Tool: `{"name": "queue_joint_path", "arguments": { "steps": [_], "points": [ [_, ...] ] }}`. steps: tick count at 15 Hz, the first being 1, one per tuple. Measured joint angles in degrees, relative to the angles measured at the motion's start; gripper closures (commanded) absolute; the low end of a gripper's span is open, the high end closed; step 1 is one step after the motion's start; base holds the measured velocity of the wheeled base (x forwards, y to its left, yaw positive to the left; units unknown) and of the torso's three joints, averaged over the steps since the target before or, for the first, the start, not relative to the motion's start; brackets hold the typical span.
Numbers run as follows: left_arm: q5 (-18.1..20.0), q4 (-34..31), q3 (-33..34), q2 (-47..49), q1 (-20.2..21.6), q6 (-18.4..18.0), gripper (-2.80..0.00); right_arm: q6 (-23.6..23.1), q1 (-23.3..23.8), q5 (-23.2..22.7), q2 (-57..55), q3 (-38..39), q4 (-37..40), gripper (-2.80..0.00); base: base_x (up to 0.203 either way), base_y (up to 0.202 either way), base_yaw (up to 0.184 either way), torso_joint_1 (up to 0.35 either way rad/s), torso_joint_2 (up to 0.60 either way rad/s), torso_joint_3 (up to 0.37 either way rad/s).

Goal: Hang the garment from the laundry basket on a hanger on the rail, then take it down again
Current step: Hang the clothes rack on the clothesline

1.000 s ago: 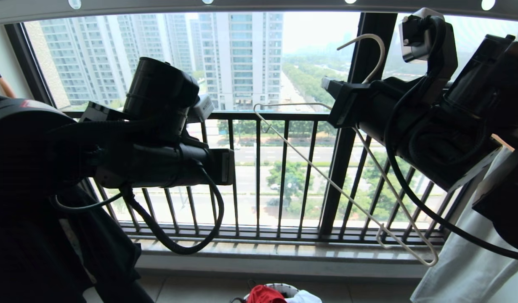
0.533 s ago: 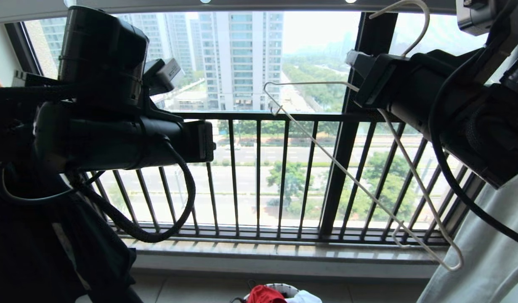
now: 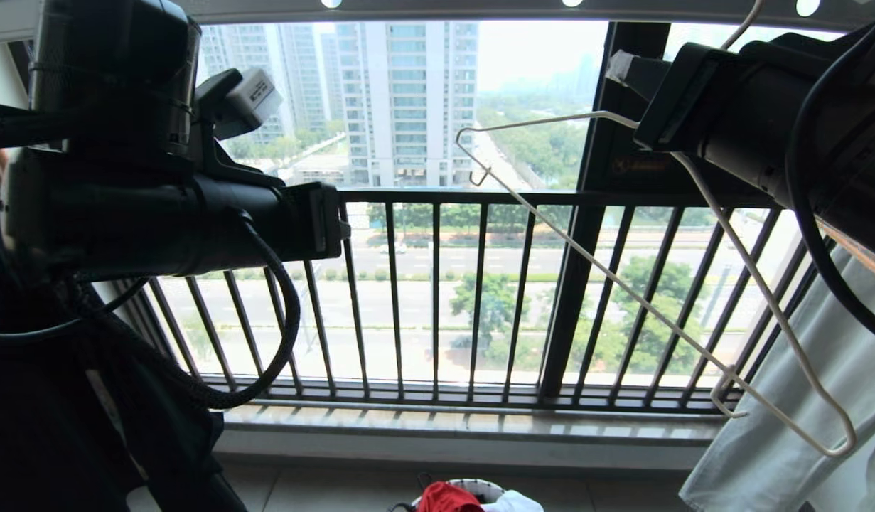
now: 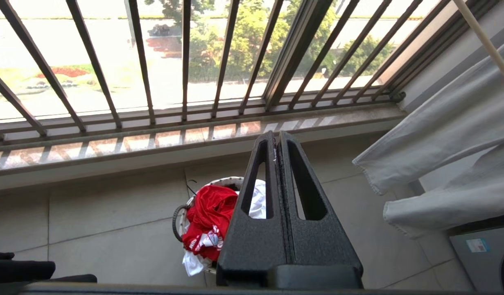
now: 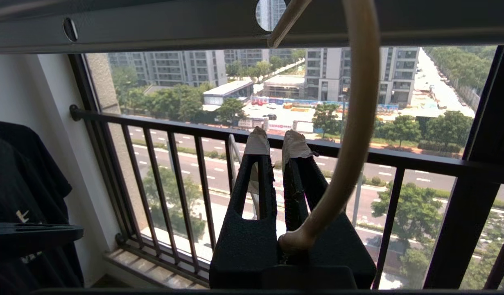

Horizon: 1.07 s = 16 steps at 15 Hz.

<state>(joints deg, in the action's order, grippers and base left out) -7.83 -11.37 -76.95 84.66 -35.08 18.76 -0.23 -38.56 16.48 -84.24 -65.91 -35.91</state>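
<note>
Hanger raised toward rail

Right claw (image 5: 276,145) clamped on the neck of the off-white wire hanger (image 3: 622,284), up at the right. Higher than a second ago, hook now reaching up to the pale grey rail (image 5: 174,28), its tip by one of the round holes. Hanger's triangle slanting down and rightward in front of the black railing (image 3: 437,284), low end overlapping the pale grey garment (image 3: 800,441) at the right. Left claw (image 4: 276,143) shut on nothing, lifted as well, now high at the left. Red T-shirt (image 4: 206,217) down on the floor in the laundry basket (image 4: 180,213), near the window sill, with white cloth (image 4: 260,200) beside it. Dark shirt (image 5: 26,184) hanging at far left.
</note>
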Motion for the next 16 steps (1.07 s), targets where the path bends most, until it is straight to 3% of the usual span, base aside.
{"name": "queue_joint_path", "arguments": {
  "steps": [4,9,16],
  "points": [
    [-0.07,0.0,0.02,-1.02,0.13,-0.07,0.0,-2.3,-0.07,0.03,-1.48,-2.85,1.47,0.0,0.0,0.0,0.0,0.0,0.0,0.0],
    [-0.09,-0.02,0.11,-2.08,0.99,-0.13,0.0,-10.89,-0.09,0.05,-5.57,-6.82,1.35,0.0,0.0,0.0,0.0,0.0,0.0,0.0],
    [-0.13,-0.02,0.13,-3.07,2.01,-0.33,0.0,-11.95,0.12,0.52,-10.53,-14.8,3.97,0.0,0.0,0.0,0.0,0.0,0.0,0.0]
  ]
}}
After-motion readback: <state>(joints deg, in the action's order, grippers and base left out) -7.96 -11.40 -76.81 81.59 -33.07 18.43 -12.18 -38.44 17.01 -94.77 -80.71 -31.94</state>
